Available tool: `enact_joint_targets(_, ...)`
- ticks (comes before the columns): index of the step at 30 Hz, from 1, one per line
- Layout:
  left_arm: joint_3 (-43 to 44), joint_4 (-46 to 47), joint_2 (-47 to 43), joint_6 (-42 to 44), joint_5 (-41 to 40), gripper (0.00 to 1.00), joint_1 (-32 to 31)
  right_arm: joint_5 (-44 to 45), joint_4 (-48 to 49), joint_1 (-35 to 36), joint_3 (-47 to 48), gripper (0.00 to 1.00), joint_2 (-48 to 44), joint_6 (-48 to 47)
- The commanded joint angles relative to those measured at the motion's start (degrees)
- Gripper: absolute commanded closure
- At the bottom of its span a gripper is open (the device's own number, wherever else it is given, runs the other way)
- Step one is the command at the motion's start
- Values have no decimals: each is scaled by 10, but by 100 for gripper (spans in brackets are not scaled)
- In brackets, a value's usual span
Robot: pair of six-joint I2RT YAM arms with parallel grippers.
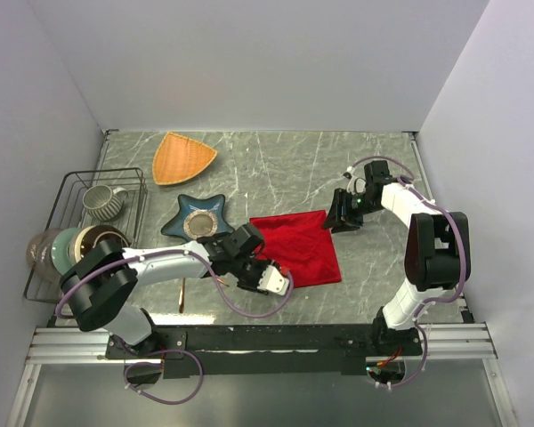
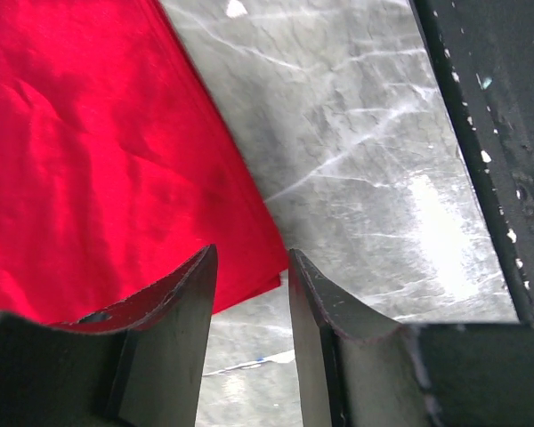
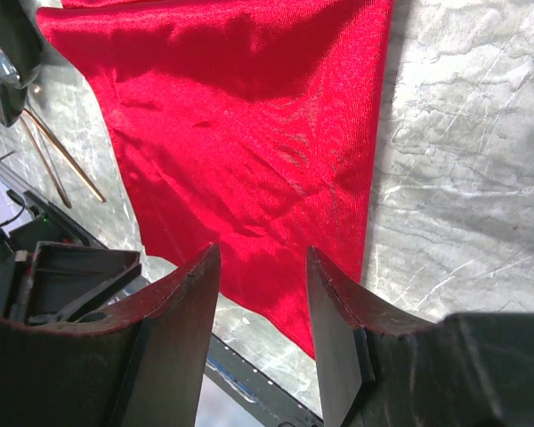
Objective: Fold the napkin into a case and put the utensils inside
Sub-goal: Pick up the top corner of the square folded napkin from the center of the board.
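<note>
The napkin looks limp and light, best pinched at a corner; left gripper and right gripper stand half-open, empty

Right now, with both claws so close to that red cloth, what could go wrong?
1. The left gripper has open jaws right at the near corner of the napkin; a careless move might drag or rumple the flat cloth.
2. The utensils lie on the table to the left of the napkin, near the left arm, which might knock them.
3. The right gripper, also open, hovers by the far right corner; closing there might pinch a crooked fold.
</note>
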Motion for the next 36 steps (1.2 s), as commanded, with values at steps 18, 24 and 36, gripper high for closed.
enact_joint_targets(18,-36,65,1,-12,-57,69,-34,-5,9,-3,-16,49,-35,8)
enact_joint_targets(24,-37,50,-8,-5,-41,59,-35,-7,8,-3,-12,49,-29,7)
enact_joint_targets(36,-35,47,6,-2,-43,74,-35,-7,9,-2,-10,49,-25,10)
